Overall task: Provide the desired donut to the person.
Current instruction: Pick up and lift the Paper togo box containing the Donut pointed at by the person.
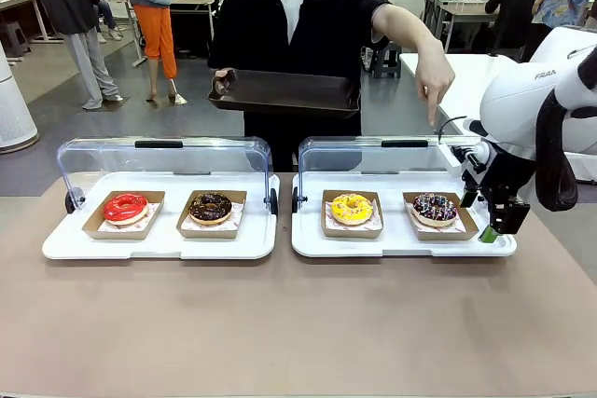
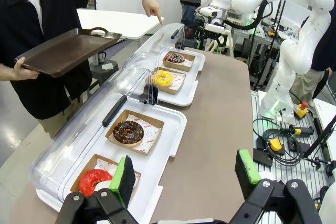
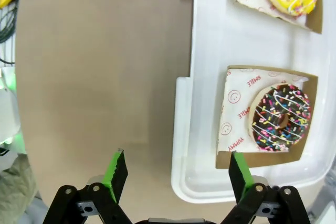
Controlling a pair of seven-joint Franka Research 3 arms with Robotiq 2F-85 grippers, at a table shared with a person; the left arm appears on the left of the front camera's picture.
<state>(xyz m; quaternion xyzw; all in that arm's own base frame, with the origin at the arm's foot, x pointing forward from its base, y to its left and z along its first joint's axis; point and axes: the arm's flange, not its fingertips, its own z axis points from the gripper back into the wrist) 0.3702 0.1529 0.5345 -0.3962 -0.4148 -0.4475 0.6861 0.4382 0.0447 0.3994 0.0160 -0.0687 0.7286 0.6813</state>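
The person (image 1: pixel 298 34) points down at the sprinkled chocolate donut (image 1: pixel 435 208), which sits at the right end of the right white tray (image 1: pixel 401 245) on the worktop (image 1: pixel 298 323). Your right gripper (image 3: pixel 176 177) hangs wide open over that tray's edge, just beside the donut. Your left gripper (image 2: pixel 186 174) gapes wide too.

Desk (image 1: pixel 298 323): plain taupe.
Left display tray (image 1: pixel 159 247) and right display tray (image 1: pixel 401 247): white, with open clear lids (image 1: pixel 187 160) with black handles.
Donuts, listed from picture left:
- red donut (image 1: pixel 125 207), glossy glaze
- dark chocolate donut (image 1: pixel 210 206), pale flecks
- yellow donut (image 1: pixel 352 208), white drizzle
- sprinkled donut (image 1: pixel 435 208), chocolate, white lines and multicoloured sprinkles

Card holders (image 1: pixel 93 226): brown, lined with white paper (image 3: pixel 236 108) printed in red.
Person (image 1: pixel 298 16), upper centre: black shirt, white undershirt.
Serving tray (image 1: pixel 284 92): dark brown.
Left gripper (image 2: pixel 185 169) and right gripper (image 3: pixel 177 157): black, green pads.
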